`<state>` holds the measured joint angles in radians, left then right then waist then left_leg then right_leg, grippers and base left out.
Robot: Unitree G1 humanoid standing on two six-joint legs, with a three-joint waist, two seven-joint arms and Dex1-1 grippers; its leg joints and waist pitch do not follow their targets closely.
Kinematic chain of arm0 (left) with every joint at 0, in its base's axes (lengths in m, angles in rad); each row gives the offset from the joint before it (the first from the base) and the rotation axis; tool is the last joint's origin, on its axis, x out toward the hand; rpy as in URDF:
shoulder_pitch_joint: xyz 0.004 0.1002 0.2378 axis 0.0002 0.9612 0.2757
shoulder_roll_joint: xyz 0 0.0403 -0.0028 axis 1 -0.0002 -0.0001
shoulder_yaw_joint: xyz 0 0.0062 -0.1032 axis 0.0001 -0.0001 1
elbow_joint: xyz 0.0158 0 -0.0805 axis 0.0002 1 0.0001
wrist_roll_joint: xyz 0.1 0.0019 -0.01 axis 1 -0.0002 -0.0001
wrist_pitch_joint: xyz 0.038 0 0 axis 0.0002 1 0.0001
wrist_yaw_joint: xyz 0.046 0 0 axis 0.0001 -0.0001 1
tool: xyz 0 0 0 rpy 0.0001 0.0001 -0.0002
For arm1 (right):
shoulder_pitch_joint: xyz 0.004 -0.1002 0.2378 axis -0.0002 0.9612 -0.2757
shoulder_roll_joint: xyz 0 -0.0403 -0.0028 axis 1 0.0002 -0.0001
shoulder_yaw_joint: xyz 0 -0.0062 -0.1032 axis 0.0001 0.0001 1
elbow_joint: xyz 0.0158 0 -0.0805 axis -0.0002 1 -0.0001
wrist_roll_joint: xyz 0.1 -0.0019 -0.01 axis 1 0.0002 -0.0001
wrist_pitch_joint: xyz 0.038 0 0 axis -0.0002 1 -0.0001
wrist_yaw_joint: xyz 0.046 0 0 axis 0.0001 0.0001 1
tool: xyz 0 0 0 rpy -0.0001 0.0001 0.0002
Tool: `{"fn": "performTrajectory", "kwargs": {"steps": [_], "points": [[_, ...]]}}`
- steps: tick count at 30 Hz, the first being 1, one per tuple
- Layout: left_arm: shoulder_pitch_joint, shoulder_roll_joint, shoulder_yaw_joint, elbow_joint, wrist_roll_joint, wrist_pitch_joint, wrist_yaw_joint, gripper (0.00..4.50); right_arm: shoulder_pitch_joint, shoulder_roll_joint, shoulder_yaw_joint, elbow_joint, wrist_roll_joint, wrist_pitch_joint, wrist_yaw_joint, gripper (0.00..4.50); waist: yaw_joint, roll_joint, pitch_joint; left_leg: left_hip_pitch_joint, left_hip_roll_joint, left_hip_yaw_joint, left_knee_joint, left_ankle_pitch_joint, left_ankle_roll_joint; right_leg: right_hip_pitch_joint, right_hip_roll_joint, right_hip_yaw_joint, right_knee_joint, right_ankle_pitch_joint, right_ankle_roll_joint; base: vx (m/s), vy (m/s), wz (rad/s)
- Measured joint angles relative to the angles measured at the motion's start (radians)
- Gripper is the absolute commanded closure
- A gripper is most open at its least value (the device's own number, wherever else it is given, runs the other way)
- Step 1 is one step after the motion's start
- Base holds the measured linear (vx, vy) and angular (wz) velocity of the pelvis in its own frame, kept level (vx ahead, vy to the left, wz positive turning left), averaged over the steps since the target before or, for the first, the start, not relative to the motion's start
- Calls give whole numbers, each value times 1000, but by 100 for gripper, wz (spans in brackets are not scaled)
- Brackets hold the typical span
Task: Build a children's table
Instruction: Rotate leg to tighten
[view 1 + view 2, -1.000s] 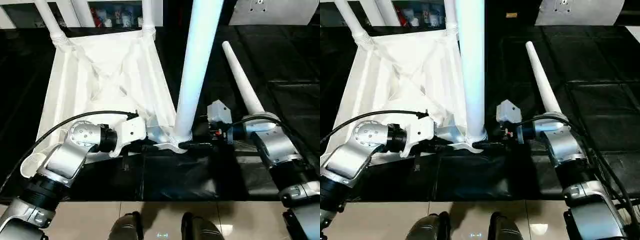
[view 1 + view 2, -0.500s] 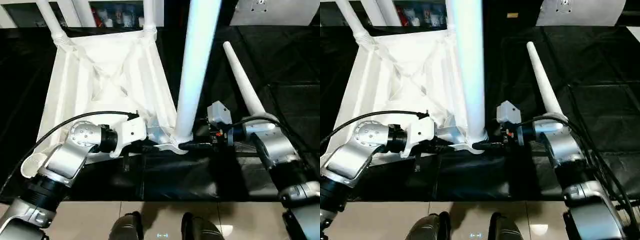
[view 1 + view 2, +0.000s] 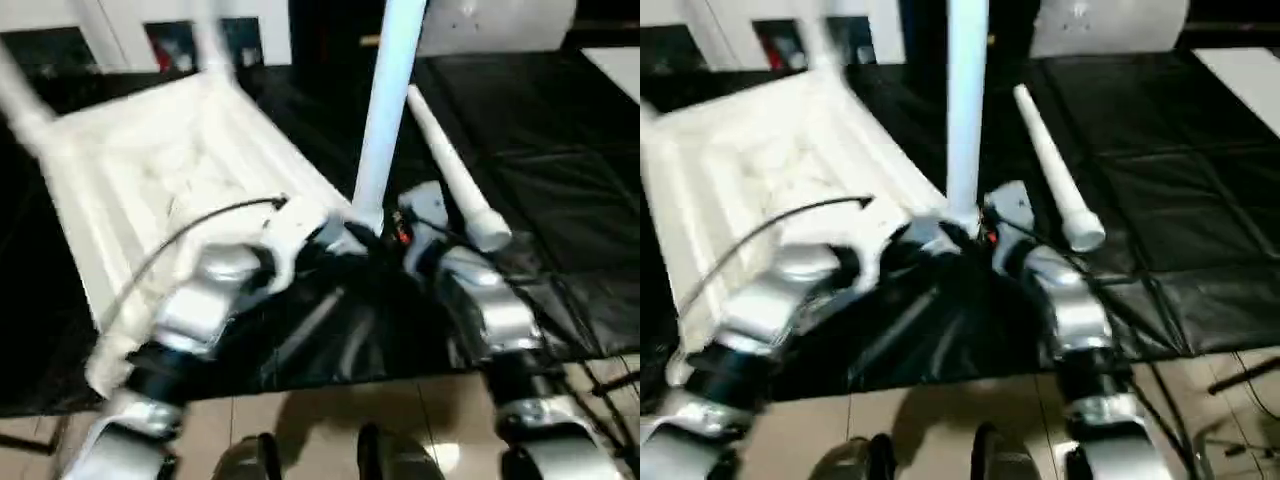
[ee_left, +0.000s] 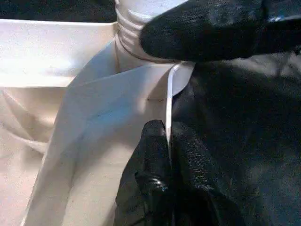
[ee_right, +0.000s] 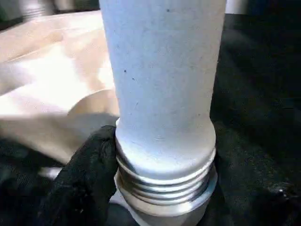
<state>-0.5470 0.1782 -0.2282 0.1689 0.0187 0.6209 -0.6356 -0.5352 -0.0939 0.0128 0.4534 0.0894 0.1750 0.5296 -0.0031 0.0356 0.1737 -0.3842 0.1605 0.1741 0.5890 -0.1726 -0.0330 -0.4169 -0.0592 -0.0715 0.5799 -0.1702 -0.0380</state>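
Observation:
The children's table lies upside down on a black mat, its ribbed white top (image 3: pixel 150 170) to my left. An upright white leg (image 3: pixel 388 90) stands in the near right corner socket. My left gripper (image 4: pixel 168 129) is shut on the thin rim of the top (image 4: pixel 117 108) just beside that socket. My right gripper (image 5: pixel 164 188) is closed around the leg's threaded base (image 5: pixel 164 174), with one black finger (image 5: pixel 89 174) pressed against the collar. Both grippers meet at this corner (image 3: pixel 350 235).
A loose white leg (image 3: pixel 450 165) lies on the black mat (image 3: pixel 560 150) to the right of the corner. Two more legs (image 3: pixel 212 40) rise blurred from the far corners. A white cabinet stands behind. Tiled floor (image 3: pixel 330 430) and my feet are at the front.
The table top has turned on the mat, and it and my arms are blurred by their motion. Both grippers stay at the same corner, and the right jaws have drawn in a little on the leg's base.

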Motion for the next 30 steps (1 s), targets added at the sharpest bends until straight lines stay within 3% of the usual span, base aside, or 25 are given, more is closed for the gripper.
{"fn": "performTrajectory", "kwargs": {"steps": [5, 8, 16, 24, 30], "points": [[-43, -116, 12, 53, 45, 29, 149, 450, -23, 83, -40, 19, -43, 0, -210, 180, 5, 1, 0, -2, -5, 2, -2, 3, 4, 1, -2, 4, -5, 0, 0, 0, 0, 0], [-46, -136, 11, 52, 54, 35, 170, 450, -24, 94, -45, 13, -50, 1, -242, 180, 7, 1, -1, -2, -6, 2, -2, 3, 7, 2, -3, 5, -5, 1, -1, 0, 0, 0], [-42, -116, 7, 32, 50, 35, 159, 450, -17, 121, -56, 1, -20, -20, -243, 75, 10, 1, -1, -1, -4, 2, -11, 2, 7, -2, -2, 2, -3, 13, -2, 0, 0, 0], [-40, -101, -4, 29, 50, 19, 134, 450, 2, 116, -45, 3, -22, -70, -233, 18, 10, 1, -1, -1, -4, 2, -13, 3, 6, -2, -2, 2, -3, 13, -2, 0, 0, 0], [-32, -2, -43, 30, 46, -82, 20, 450, 121, -35, -36, -85, 38, -146, 10, 3, 19, 1, 0, -3, -4, 2, -16, 3, 6, -5, -1, 2, -3, 12, 1, 0, 0, 0]]}}
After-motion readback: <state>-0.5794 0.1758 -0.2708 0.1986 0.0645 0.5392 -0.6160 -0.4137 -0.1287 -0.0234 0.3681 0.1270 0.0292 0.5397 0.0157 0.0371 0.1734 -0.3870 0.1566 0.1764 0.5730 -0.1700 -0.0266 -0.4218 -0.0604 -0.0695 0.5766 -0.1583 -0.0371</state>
